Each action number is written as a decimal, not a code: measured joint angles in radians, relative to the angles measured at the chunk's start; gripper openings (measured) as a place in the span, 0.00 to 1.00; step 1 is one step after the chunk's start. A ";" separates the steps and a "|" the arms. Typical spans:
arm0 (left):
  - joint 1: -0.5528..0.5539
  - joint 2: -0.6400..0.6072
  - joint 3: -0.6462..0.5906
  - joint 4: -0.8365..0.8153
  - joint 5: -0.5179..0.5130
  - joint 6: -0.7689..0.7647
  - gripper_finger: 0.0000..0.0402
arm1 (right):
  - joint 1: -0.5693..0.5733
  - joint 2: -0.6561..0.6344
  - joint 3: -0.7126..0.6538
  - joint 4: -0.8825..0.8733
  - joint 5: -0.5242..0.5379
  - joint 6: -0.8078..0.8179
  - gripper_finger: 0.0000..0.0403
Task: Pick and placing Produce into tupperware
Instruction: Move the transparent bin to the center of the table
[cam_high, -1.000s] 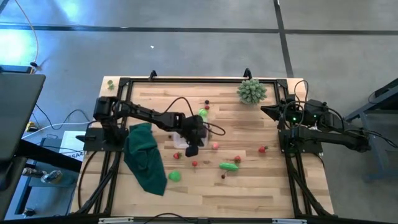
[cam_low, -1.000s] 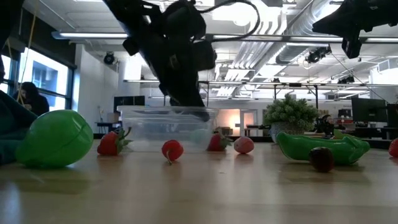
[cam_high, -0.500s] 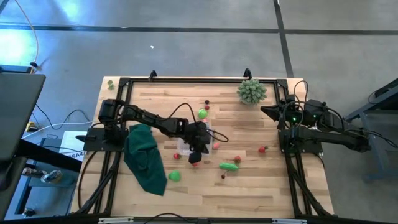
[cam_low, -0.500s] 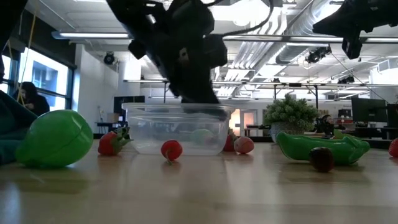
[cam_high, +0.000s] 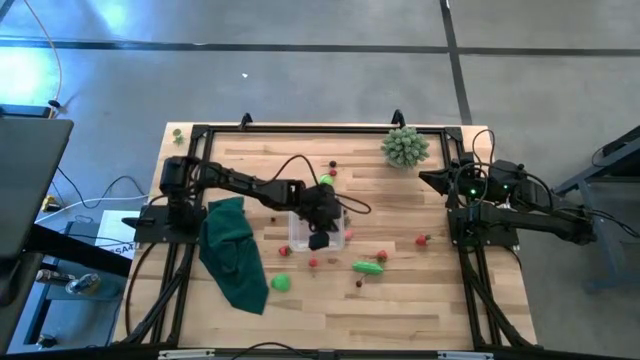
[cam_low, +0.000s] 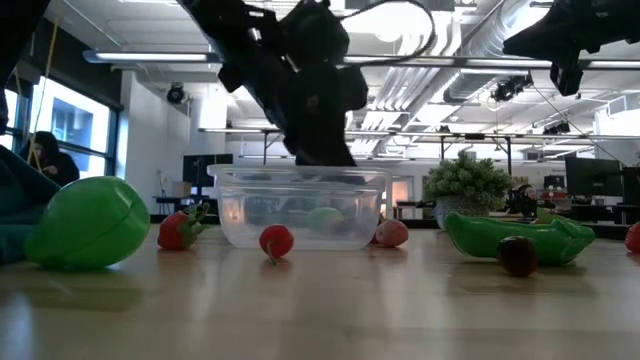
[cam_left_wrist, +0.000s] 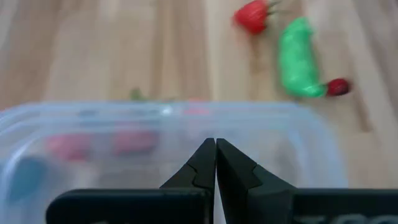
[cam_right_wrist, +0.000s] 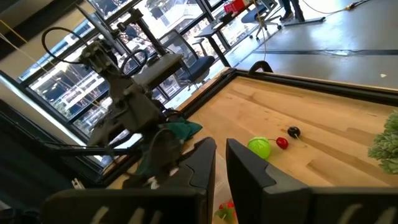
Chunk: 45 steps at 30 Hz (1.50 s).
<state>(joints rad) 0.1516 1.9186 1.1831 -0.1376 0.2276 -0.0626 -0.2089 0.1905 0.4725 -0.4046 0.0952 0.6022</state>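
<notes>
The clear tupperware (cam_high: 300, 228) stands on its base mid-table. My left gripper (cam_high: 320, 239) is shut, its tips at the tupperware's rim (cam_low: 335, 172). Produce lies loose on the wood around it: a green ball (cam_high: 282, 283), a green pod (cam_high: 368, 267), a pink piece (cam_low: 392, 233), small red pieces (cam_high: 313, 263), and another green ball (cam_high: 326, 181) farther back. Red blurs (cam_left_wrist: 68, 146) show through the clear walls. My right gripper (cam_high: 424, 178) waits at the table's right side, with a narrow gap between its fingers (cam_right_wrist: 199, 162) and nothing in it. My left gripper comes slanting down from the table's left, with its shut fingertips (cam_left_wrist: 205, 163) over the tupperware's opening (cam_left_wrist: 124, 124) at rim height. Whether they press on the rim or on an inner wall, I cannot tell. The tupperware sits flat on the table.
A dark green cloth (cam_high: 234, 255) lies at the left near the arm's base. A pale green spiky plant (cam_high: 404, 147) stands at the far right. A dark cherry (cam_low: 517, 255) lies by the pod. A black frame edges the table.
My left gripper has stayed shut and gone toward the table's right edge. The tupperware has slid with it along the table, rightward and a little nearer the front edge, staying upright.
</notes>
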 joint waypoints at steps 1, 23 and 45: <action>0.007 0.000 0.000 -0.011 -0.005 0.012 0.01 | 0.000 0.000 0.000 0.000 0.000 0.000 0.08; 0.023 0.113 0.222 -0.156 0.038 0.189 0.01 | 0.000 0.000 0.000 -0.017 0.001 -0.007 0.08; 0.124 0.123 0.248 -0.278 -0.037 0.215 0.01 | 0.000 0.000 0.000 -0.018 0.001 -0.019 0.08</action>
<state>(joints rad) 0.2752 2.0415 1.4307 -0.4152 0.1904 0.1528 -0.2092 0.1902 0.4725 -0.4221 0.0960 0.5833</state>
